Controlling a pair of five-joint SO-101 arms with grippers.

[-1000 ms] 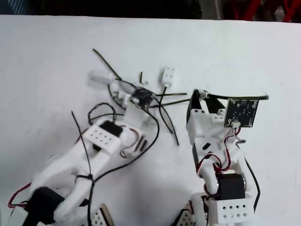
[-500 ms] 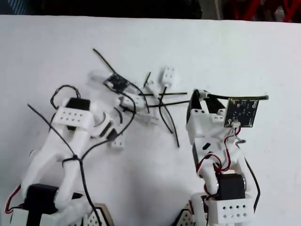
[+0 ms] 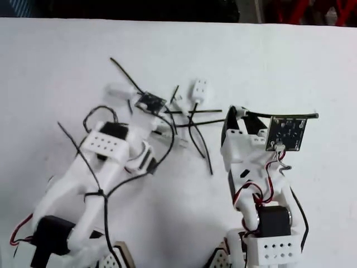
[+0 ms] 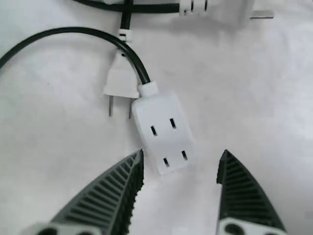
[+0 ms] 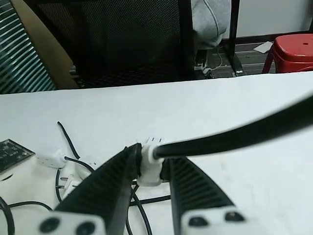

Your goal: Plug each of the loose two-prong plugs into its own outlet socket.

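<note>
My left gripper point(image 4: 182, 155) is open and hangs just above a white outlet socket block point(image 4: 164, 133) with two pairs of slots; the block's near end lies between the fingertips. A loose white two-prong plug point(image 4: 120, 84) on a black cord lies right behind the block, and another plug point(image 4: 215, 7) lies farther off. In the high view this gripper point(image 3: 162, 125) sits over the cord tangle by the socket block point(image 3: 174, 139). My right gripper point(image 5: 149, 164) is shut on a white plug point(image 5: 148, 169) whose black cord point(image 5: 244, 131) runs off sideways. It is held above the table point(image 3: 231, 118).
A second white socket point(image 3: 199, 88) lies at the back of the tangle and a white piece point(image 3: 116, 92) to its left. Black cords point(image 3: 198, 137) cross the middle of the white table point(image 3: 290, 61). A chair and a red stool point(image 5: 293, 49) stand beyond the far edge.
The left arm swung to the left over the cords, then came partway back to the right. The right arm and its plug have kept still.
</note>
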